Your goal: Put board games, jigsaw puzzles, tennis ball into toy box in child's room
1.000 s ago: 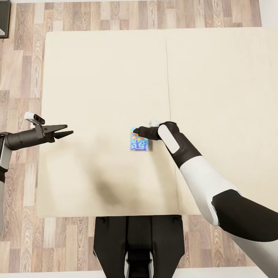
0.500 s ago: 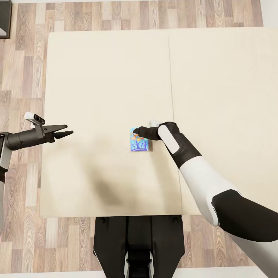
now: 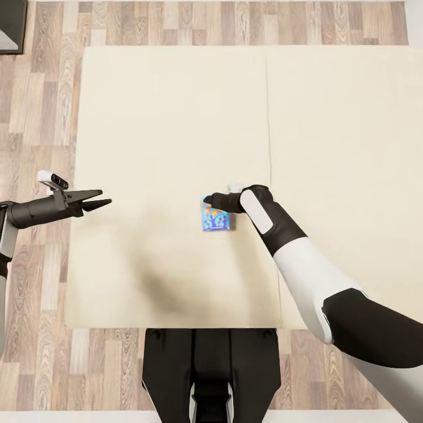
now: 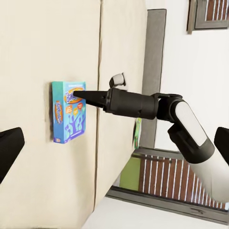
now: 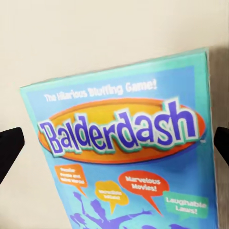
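Note:
A small blue Balderdash board game (image 3: pixel 216 222) lies flat on the cream bed (image 3: pixel 176 117), just left of the mattress seam. My right gripper (image 3: pixel 207 201) hovers open over the box's far edge. In the right wrist view the box (image 5: pixel 124 143) sits between the dark fingertips (image 5: pixel 9 148), which stand wide apart at the picture's two sides. The left wrist view has the box (image 4: pixel 69 112) with the right gripper (image 4: pixel 80 94) at one of its short edges. My left gripper (image 3: pixel 104 201) is open and holds nothing, over the bed's left edge. The toy box and table are out of view.
Wood floor (image 3: pixel 35 117) surrounds the bed on the left, far and near sides. A dark piece of furniture (image 3: pixel 12 23) sits at the far left corner. My black base (image 3: pixel 211 364) stands against the bed's near edge.
The whole picture has slid a little to the right, so the camera has moved. Both grippers keep their pose, and the box has slid a little left on the bed.

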Tool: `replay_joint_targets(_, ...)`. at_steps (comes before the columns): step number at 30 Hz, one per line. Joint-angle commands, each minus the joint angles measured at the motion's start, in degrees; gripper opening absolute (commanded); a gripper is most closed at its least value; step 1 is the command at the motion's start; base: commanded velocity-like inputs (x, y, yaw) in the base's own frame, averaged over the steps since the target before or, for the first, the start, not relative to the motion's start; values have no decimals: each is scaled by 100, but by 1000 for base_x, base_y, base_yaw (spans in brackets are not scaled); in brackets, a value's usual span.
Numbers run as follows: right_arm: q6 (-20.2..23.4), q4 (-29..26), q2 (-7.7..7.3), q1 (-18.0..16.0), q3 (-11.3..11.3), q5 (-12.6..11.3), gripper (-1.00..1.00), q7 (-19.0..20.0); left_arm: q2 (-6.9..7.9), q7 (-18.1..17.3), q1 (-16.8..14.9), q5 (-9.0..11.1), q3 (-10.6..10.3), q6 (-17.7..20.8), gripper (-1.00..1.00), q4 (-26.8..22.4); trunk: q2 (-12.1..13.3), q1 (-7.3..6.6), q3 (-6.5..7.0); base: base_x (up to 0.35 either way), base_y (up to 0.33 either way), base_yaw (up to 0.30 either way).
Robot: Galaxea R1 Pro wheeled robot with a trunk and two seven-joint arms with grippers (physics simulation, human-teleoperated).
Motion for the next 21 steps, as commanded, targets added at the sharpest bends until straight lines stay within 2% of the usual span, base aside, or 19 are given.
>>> replay_joint_targets(1, -45, 74, 0, 1, 14, -232, 100, -18, -1, -25, -5, -8, -3, 60, 100, 2, -5, 7, -6, 0, 20, 199)
replay_joint_targets(7, -45, 74, 0, 1, 14, -232, 100, -18, -1, -25, -5, -8, -3, 60, 100, 2, -5, 7, -6, 0, 131, 142)
replay_joint_targets(21, -37, 74, 0, 1, 22, -232, 100, -18, -1, -25, -5, -8, 6, 60, 100, 2, -5, 7, -6, 0, 40, 8)
